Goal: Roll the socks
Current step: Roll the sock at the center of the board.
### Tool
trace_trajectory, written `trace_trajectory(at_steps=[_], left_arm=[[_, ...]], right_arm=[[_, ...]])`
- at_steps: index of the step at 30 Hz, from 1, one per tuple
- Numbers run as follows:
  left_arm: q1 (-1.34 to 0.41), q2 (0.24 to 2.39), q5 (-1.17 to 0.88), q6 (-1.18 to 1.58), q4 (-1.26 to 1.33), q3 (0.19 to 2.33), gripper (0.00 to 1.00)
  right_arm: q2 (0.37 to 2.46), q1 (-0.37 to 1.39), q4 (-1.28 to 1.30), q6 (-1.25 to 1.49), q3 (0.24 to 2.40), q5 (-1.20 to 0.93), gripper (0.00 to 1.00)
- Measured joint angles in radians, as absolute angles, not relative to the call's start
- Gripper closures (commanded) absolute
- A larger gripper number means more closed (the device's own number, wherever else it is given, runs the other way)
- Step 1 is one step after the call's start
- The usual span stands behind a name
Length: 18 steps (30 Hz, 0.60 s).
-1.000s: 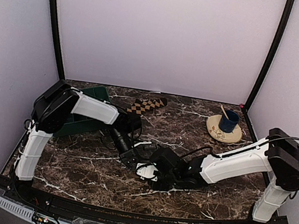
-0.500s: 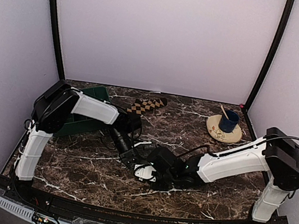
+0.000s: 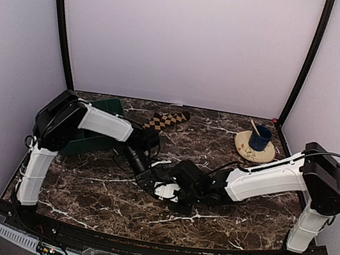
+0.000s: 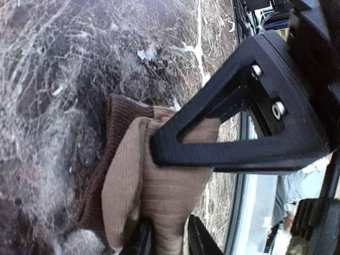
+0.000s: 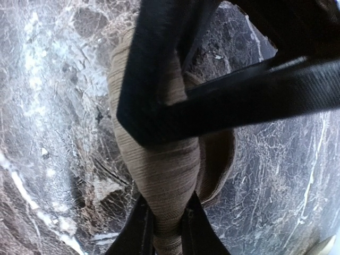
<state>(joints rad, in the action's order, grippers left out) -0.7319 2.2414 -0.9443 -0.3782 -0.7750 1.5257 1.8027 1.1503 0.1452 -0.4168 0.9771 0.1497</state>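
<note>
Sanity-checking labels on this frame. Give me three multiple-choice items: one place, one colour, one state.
1. Where does the checkered sock lie?
A: on the table, right of the green tray
B: inside that tray
C: at the table's near edge

2. What colour is the cup on the plate?
A: red
B: white
C: blue

3. How do the jaws of the right gripper stand?
A: wide apart over bare marble
B: closed on the tan sock
C: closed on the checkered sock

Key:
1 A: the top view shows it lying flat at the back, beside the tray.
2 C: the cup is dark blue.
3 B: the right wrist view shows tan fabric pinched between the jaws.
</note>
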Motion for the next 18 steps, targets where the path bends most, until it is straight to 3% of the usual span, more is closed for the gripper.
trace_trajectory(at_steps=[7, 8, 9, 10, 18], left_arm=[[-0.717, 2.145, -0.854, -0.337, -0.681, 1.413, 0.68], [-0.715, 2.135, -0.841, -0.332, -0.67, 1.399, 0.64], [-0.709, 2.119, -0.822, -0.32, -0.657, 1.377, 0.52], [-0.709, 2.118, -0.822, -0.32, -0.657, 1.376, 0.49], [-0.694, 2.053, -0.754, -0.279, -0.592, 1.332, 0.49]], right_arm=[[1.805, 1.113, 0.171, -0.361, 1.002, 0.049, 0.98], [1.808, 1.11, 0.173, -0.355, 1.005, 0.037, 0.98], [1.81, 1.106, 0.176, -0.349, 1.008, 0.026, 0.98], [1.811, 1.103, 0.181, -0.342, 1.011, 0.016, 0.98], [1.824, 1.067, 0.233, -0.316, 1.045, -0.072, 0.98]])
